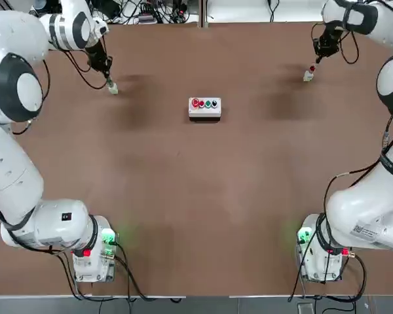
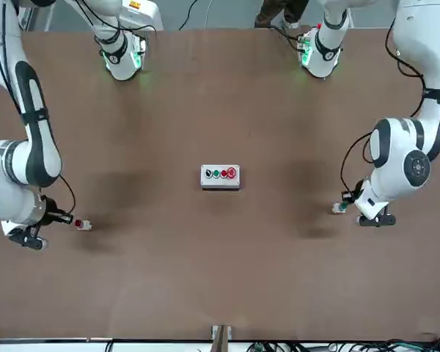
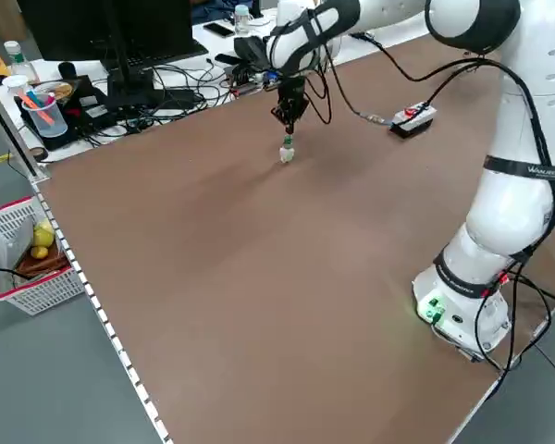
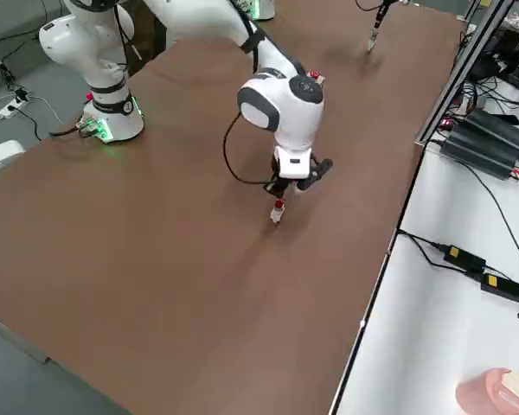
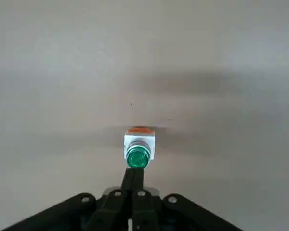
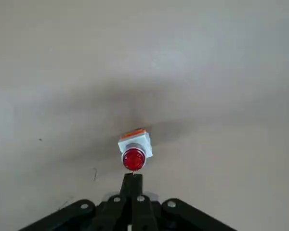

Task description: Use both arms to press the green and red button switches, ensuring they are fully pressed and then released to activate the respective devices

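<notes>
Green switch (image 5: pixel 140 153) and red switch (image 6: pixel 134 153) sit well apart, either side of the white button box (image 1: pixel 204 107), so with my left pincer (image 5: pixel 133 179) and right pincer (image 6: pixel 132 180) pinched together at their caps, I should move away and open.

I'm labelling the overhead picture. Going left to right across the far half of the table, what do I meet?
Left gripper → green button switch → white button box → red button switch → right gripper.
</notes>
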Robot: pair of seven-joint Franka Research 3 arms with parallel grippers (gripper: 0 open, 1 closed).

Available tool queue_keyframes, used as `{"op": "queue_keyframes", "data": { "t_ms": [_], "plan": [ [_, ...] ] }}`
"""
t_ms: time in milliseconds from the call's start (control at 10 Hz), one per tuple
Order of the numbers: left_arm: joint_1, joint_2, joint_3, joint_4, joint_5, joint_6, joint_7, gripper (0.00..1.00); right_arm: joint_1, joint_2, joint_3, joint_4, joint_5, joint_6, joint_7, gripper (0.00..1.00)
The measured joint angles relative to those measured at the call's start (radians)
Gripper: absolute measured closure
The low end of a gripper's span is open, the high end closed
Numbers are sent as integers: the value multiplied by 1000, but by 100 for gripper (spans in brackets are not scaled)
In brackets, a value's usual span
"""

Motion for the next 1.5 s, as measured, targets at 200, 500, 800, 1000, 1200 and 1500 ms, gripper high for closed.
{"op": "queue_keyframes", "data": {
  "t_ms": [200, 500, 800, 1000, 1200, 1500],
  "plan": [
    [0, -66, 0, 45, 0, -93, 0, 83, 8, -24, 5, 13, 0, -22, 4, 99],
    [-1, -176, -14, 169, 0, -328, 0, 50, 30, -53, 7, 57, 1, -111, 32, 87],
    [2, -240, -48, 289, 0, -511, -13, 5, 44, -86, 8, 80, 1, -179, 42, 45],
    [26, -291, -51, 319, -9, -555, -12, 0, 53, -132, 8, 89, 1, -238, 61, 16],
    [20, -313, -41, 371, -16, -617, -8, 0, 92, -196, 8, 93, 1, -281, 85, 0],
    [-7, -316, -25, 449, -35, -707, 1, 0, 152, -324, -29, 96, 1, -382, 86, 0]
  ]
}}
